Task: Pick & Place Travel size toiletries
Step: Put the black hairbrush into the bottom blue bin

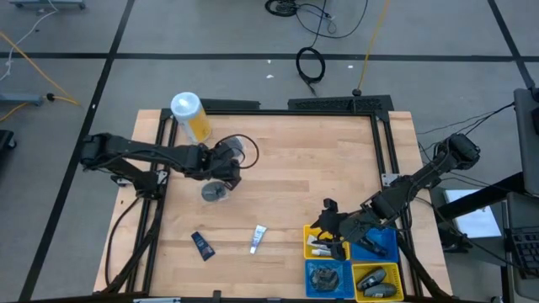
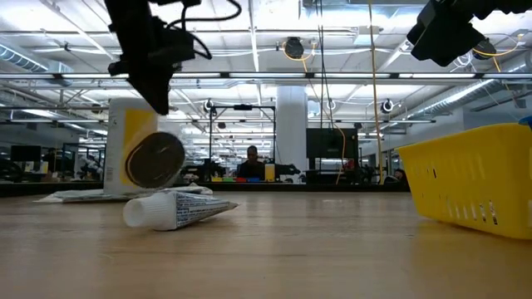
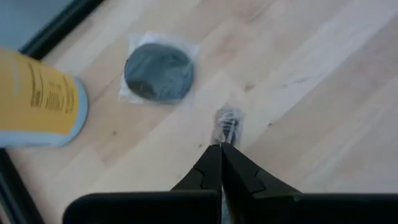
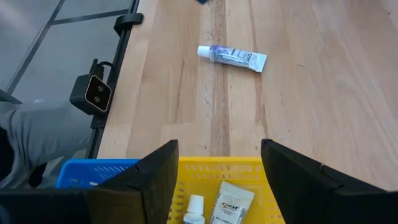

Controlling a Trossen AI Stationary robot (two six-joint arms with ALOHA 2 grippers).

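My left gripper (image 1: 224,173) is shut over the table's left middle, near the yellow canister (image 1: 190,116). A round grey jar in clear wrap (image 1: 215,192) shows just under it, also in the low view (image 2: 155,159) and the left wrist view (image 3: 158,73). My right gripper (image 1: 330,220) is open and empty above the yellow bin (image 4: 214,167), which holds small white tubes (image 4: 194,208). A white tube (image 1: 258,239) and a dark blue tube (image 1: 202,245) lie flat on the table near the front. My left gripper pinches a twisted wisp of the clear wrap (image 3: 227,119) between its shut fingertips, coming from above and slanting down. In the low view the jar hangs tilted below the fingers (image 2: 155,98), its round face showing, just clear of the table.
Four square bins stand at the front right: a yellow one (image 1: 313,232), a blue one (image 1: 383,244), a blue one with grey jars (image 1: 328,278) and a yellow one with dark bottles (image 1: 377,281). A black frame (image 1: 383,143) runs along the table's edges.
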